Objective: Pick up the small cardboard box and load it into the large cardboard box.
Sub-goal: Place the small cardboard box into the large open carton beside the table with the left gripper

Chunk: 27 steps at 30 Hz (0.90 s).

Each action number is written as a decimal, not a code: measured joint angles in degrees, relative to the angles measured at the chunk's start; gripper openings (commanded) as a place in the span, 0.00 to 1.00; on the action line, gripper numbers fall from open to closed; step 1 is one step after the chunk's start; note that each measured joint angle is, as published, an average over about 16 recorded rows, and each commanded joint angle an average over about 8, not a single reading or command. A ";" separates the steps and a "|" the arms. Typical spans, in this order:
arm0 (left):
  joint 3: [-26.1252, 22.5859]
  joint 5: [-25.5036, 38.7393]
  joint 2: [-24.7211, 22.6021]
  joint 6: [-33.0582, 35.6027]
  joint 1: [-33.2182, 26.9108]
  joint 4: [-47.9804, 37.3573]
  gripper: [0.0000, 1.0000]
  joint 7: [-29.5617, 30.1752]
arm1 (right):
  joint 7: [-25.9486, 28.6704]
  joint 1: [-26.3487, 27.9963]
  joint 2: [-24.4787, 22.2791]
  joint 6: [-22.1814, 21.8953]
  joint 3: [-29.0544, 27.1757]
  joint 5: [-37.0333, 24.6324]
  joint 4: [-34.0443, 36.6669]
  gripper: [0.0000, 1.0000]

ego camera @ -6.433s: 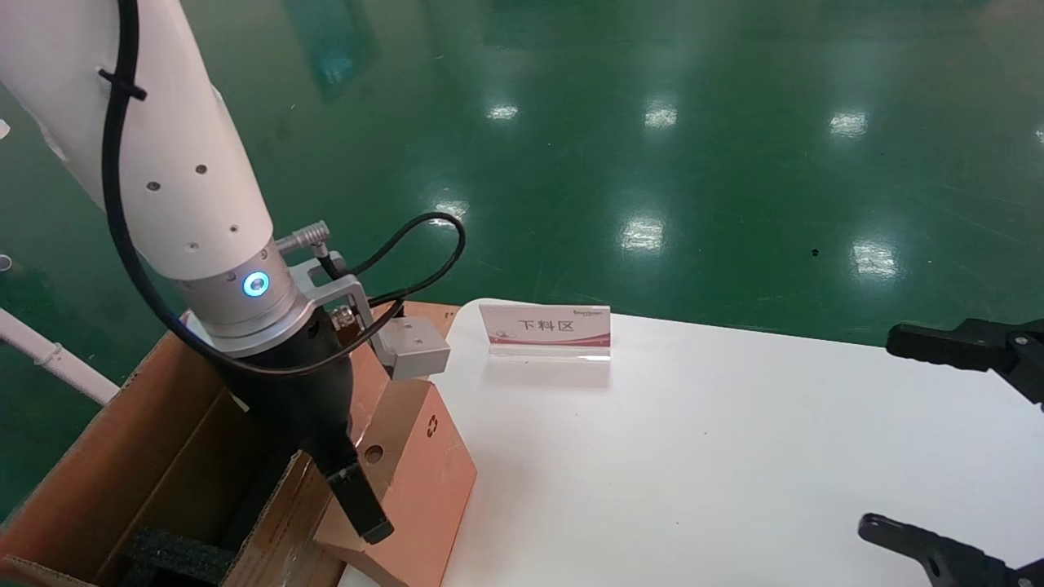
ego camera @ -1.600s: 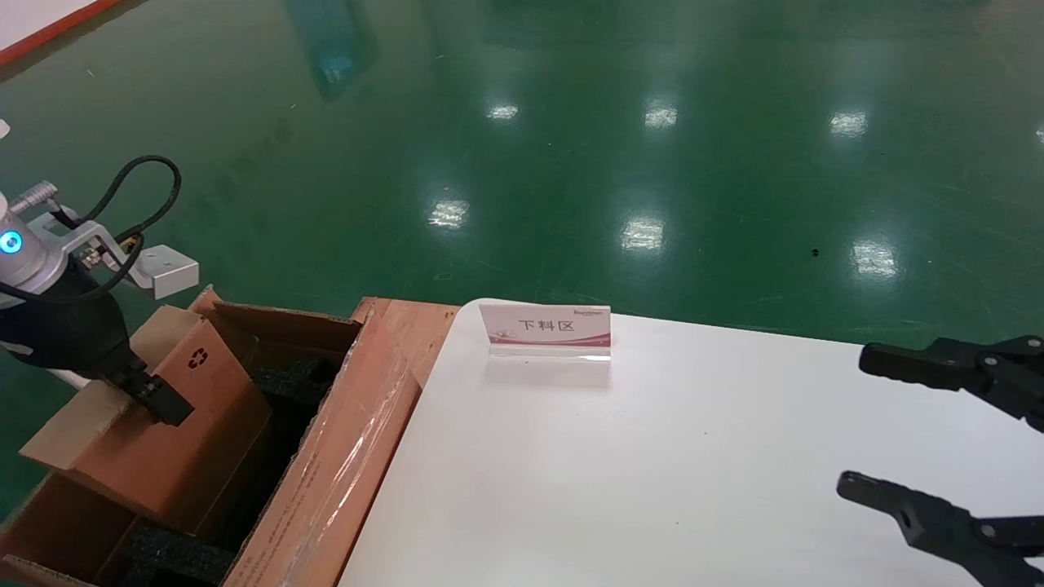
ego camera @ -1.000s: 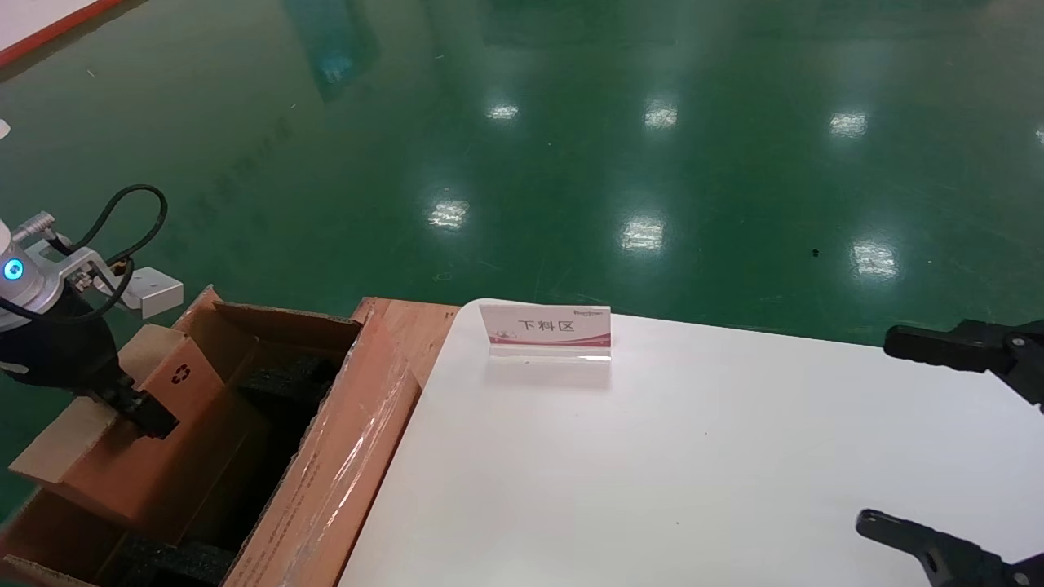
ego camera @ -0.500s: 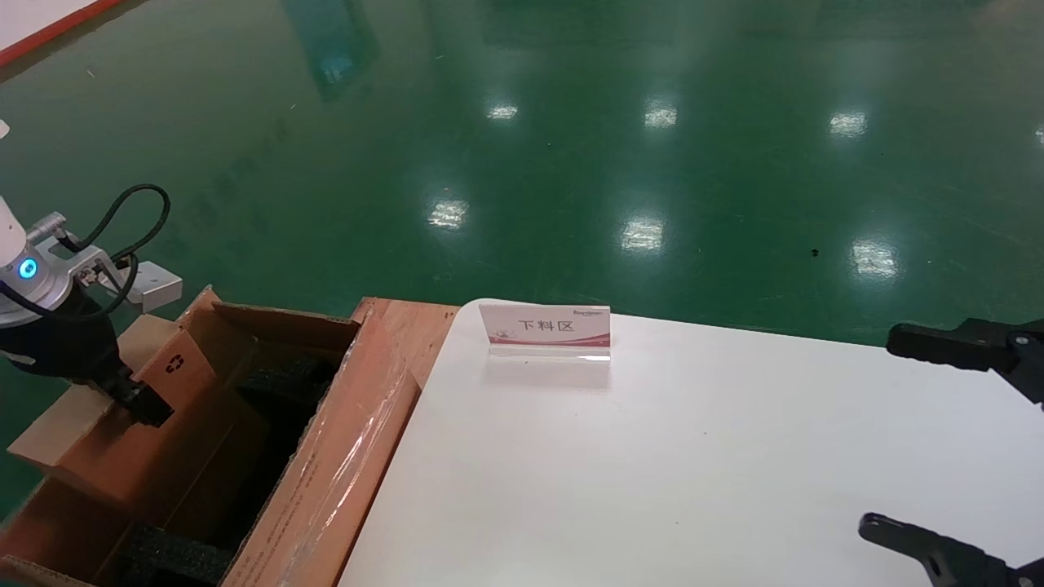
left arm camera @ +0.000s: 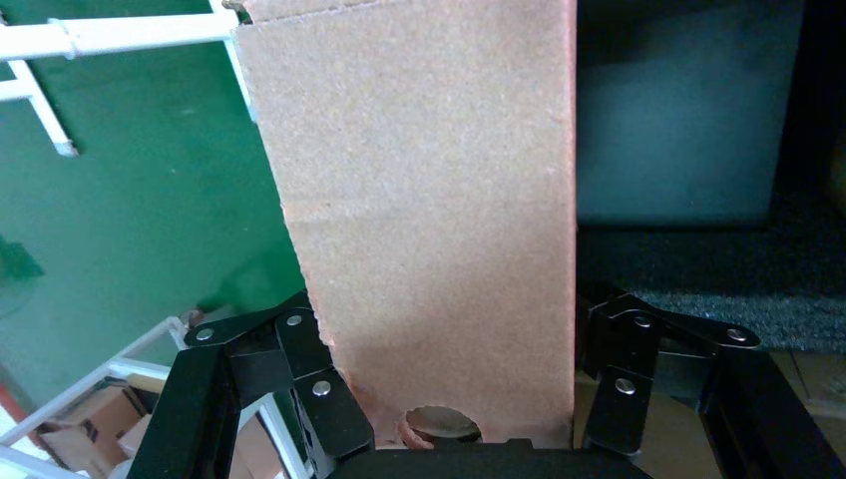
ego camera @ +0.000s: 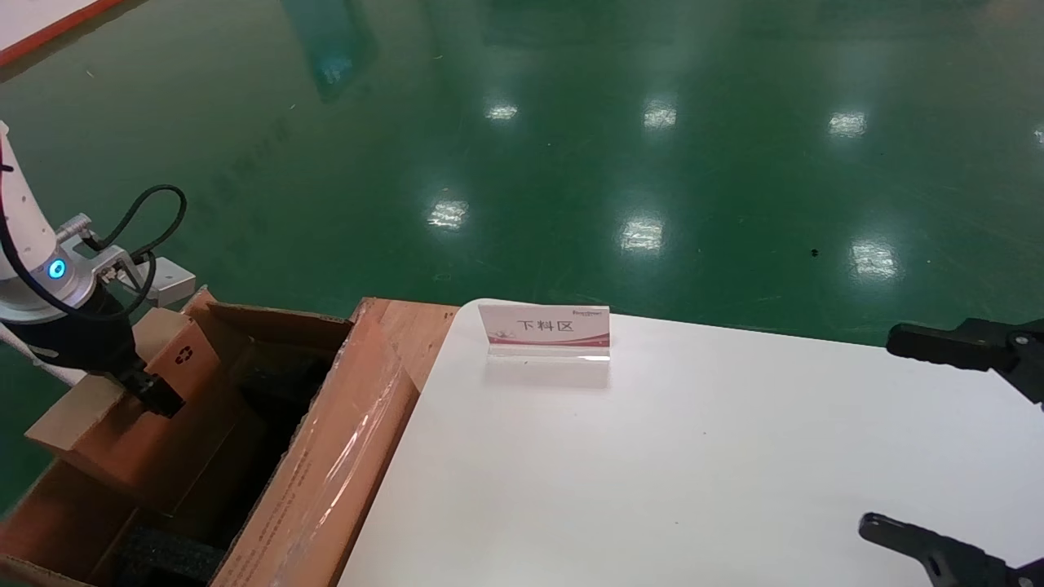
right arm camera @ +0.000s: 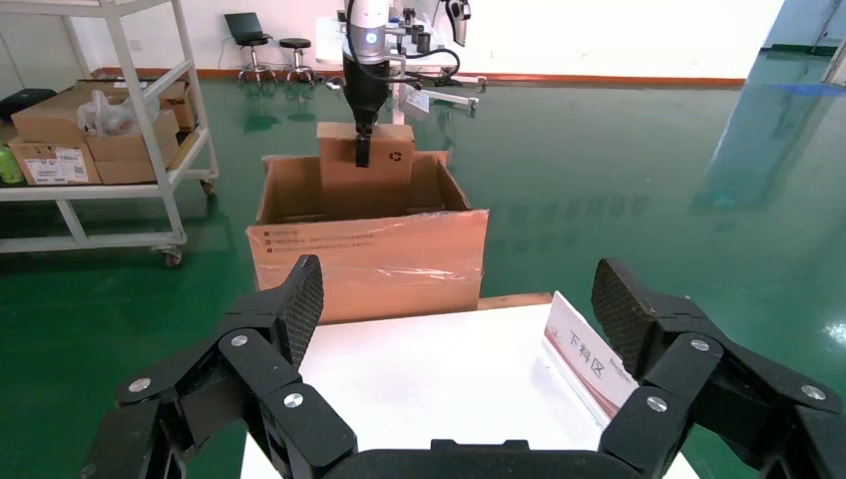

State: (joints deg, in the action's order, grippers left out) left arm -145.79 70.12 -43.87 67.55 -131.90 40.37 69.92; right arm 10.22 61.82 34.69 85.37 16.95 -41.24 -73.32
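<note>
My left gripper (ego camera: 159,397) is shut on the small cardboard box (ego camera: 134,440), a plain brown box with a black recycling symbol. It holds the box tilted, partly down inside the open large cardboard box (ego camera: 326,465), at that carton's left side. In the left wrist view the small box (left arm camera: 429,200) fills the space between the jaws, its round hole near the palm, with black foam (left arm camera: 698,289) beside it. The right wrist view shows the small box (right arm camera: 384,180) standing up out of the large box (right arm camera: 369,264). My right gripper (ego camera: 905,444) hangs open and empty over the table's right side.
The large box stands against the left edge of the white table (ego camera: 693,456). A red-and-white sign card (ego camera: 545,330) stands at the table's far edge. Green floor lies beyond. A white shelf cart (right arm camera: 90,130) with cartons stands farther off.
The left gripper carried the small box from the table's left edge over into the large box. In the last second it shifted slightly right, toward the table. The right arm has barely moved.
</note>
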 measured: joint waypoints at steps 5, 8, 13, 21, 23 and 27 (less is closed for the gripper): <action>0.26 -0.55 -0.26 -0.92 1.94 -1.19 0.00 -0.26 | -0.01 0.00 -0.01 -0.01 0.02 0.01 0.00 1.00; 0.48 -1.06 -0.33 -1.43 3.25 -2.02 0.00 -0.53 | -0.01 0.01 -0.01 -0.01 0.02 0.02 0.00 1.00; 0.92 -2.10 -0.45 -2.02 5.61 -3.83 0.00 -1.26 | -0.02 0.01 -0.02 -0.02 0.04 0.03 0.00 1.00; 1.76 -3.98 -0.81 -2.24 9.10 -7.46 0.00 -3.02 | -0.03 0.01 -0.03 -0.03 0.06 0.04 0.00 1.00; 1.97 -4.42 -0.91 -2.17 9.79 -8.28 0.12 -3.43 | -0.03 0.01 -0.03 -0.03 0.07 0.05 0.00 1.00; 2.32 -5.14 -1.06 -2.00 10.77 -9.51 0.62 -4.11 | -0.04 0.01 -0.03 -0.04 0.07 0.06 0.01 1.00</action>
State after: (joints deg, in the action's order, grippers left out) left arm -143.47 64.98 -44.93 65.56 -121.13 30.86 65.82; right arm 10.18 61.83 34.66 85.33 17.02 -41.18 -73.31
